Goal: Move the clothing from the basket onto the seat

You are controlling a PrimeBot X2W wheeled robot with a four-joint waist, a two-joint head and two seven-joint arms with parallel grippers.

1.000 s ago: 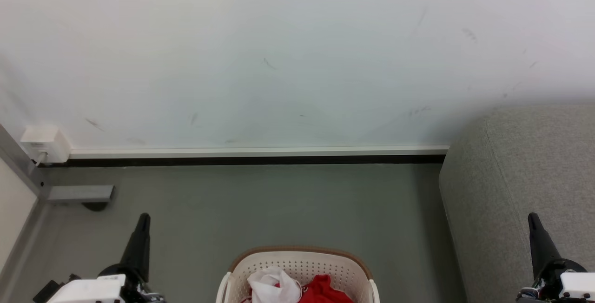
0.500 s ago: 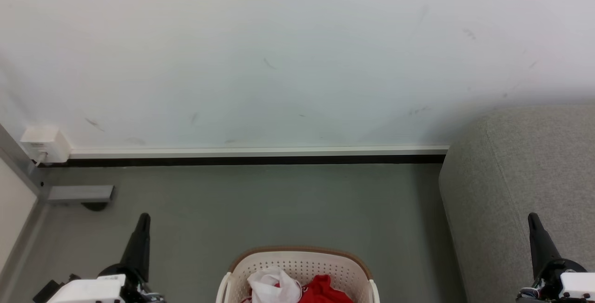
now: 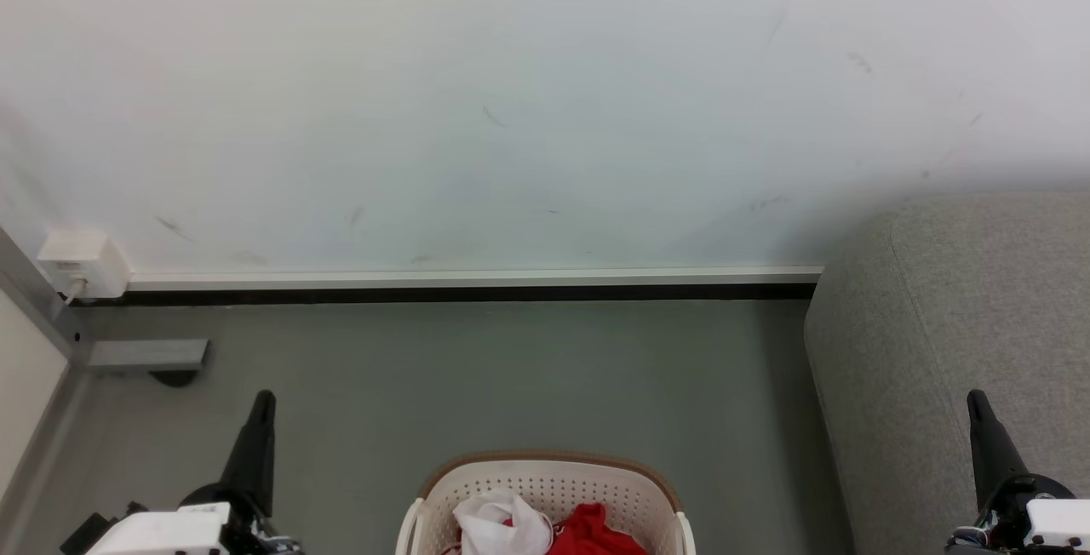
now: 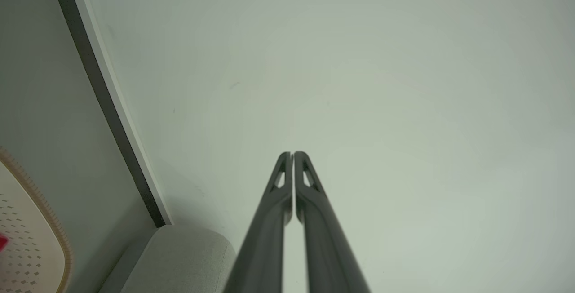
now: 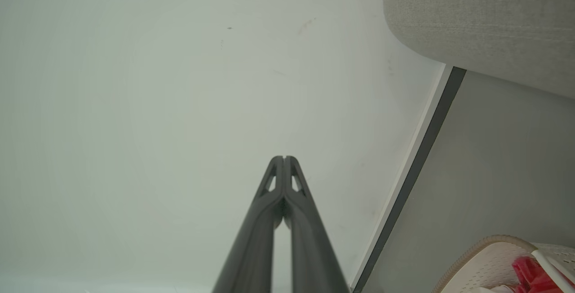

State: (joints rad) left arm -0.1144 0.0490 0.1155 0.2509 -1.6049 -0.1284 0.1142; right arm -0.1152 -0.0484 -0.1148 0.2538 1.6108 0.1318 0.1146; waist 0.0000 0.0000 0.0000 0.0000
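The cream basket point(image 3: 553, 474) with a brown rim stands on the grey floor at the bottom middle of the head view. Red and white clothing point(image 3: 588, 529) lies crumpled inside it. The grey seat point(image 3: 962, 325) fills the right side. My left gripper point(image 3: 264, 397) rests at the lower left, shut and empty, well left of the basket. My right gripper point(image 3: 975, 397) is at the lower right in front of the seat, also shut and empty. In the left wrist view the left gripper point(image 4: 292, 153) points at the wall, with the basket point(image 4: 27, 239) at the left edge. The right wrist view shows the right gripper point(image 5: 283, 158), the seat point(image 5: 485, 19), the basket point(image 5: 489, 261) and red clothing point(image 5: 532, 275).
A white wall point(image 3: 511, 95) with a white and black baseboard point(image 3: 468, 285) runs behind the floor. A white socket box point(image 3: 81, 264) sits at the left, with a grey bracket point(image 3: 145, 355) below it. Bare grey floor point(image 3: 511, 376) lies between basket and wall.
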